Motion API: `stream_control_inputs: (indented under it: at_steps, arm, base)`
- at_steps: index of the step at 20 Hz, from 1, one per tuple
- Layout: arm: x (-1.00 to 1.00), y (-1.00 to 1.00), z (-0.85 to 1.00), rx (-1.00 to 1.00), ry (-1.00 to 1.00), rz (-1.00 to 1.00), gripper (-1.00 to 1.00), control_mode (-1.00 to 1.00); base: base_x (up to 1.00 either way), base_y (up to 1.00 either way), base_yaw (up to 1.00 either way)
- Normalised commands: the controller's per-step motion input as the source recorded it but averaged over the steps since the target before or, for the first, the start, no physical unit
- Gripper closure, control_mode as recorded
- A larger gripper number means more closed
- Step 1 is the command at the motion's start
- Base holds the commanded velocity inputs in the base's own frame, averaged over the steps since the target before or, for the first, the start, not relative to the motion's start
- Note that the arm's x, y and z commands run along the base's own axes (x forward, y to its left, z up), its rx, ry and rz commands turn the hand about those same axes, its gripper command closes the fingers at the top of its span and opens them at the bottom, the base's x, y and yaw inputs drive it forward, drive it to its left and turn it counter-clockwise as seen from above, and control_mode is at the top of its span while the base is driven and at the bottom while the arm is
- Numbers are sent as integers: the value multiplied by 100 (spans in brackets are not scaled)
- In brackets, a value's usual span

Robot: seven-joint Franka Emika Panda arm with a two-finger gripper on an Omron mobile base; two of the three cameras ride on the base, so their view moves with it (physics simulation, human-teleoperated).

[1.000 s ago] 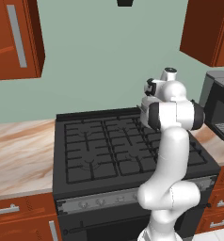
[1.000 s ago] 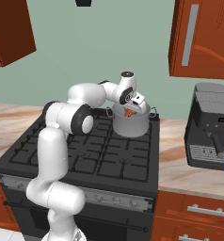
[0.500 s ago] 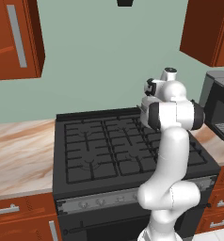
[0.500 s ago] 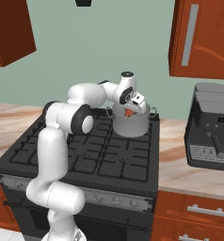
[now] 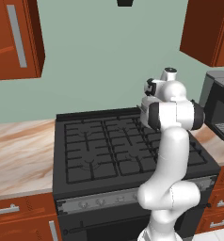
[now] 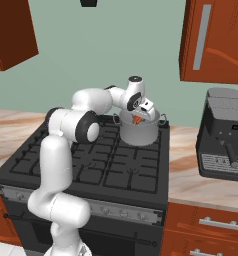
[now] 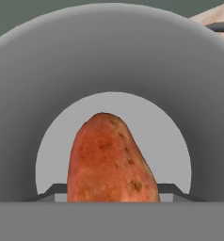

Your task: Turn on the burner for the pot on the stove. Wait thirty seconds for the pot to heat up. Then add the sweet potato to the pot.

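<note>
The sweet potato (image 7: 109,160), orange-red and oblong, hangs point-down between my dark fingertips (image 7: 50,190), and my gripper (image 7: 113,190) is shut on it. Straight below it lies the grey inside of the pot (image 7: 109,47), whose floor shows as a pale disc around the potato. From the right base view, the gripper (image 6: 137,119) holds the sweet potato (image 6: 136,120) at the mouth of the shiny pot (image 6: 141,132), which stands on the back right burner of the black stove (image 6: 91,165). In the left base view my own arm covers the pot, and the stove (image 5: 104,146) spreads to its left.
A dark coffee machine (image 6: 223,132) stands on the marble counter right of the stove, also in the left base view as the coffee machine (image 5: 220,103). Wooden cabinets hang above on both sides. The silver knob strip (image 6: 116,212) runs along the stove's front.
</note>
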Motion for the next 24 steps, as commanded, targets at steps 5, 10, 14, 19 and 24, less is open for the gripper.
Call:
stream_control_inputs:
  at_steps: [5, 10, 14, 19, 24]
  arm:
    - [0, 0, 0, 0, 0, 0, 100, -100]
    - [0, 0, 0, 0, 0, 0, 100, -100]
    - [0, 0, 0, 0, 0, 0, 100, -100]
    - [0, 0, 0, 0, 0, 0, 100, -100]
    - [0, 0, 0, 0, 0, 0, 100, -100]
  base:
    - [0, 0, 0]
    - [0, 0, 0]
    - [0, 0, 0]
    - [0, 0, 0]
    - [0, 0, 0]
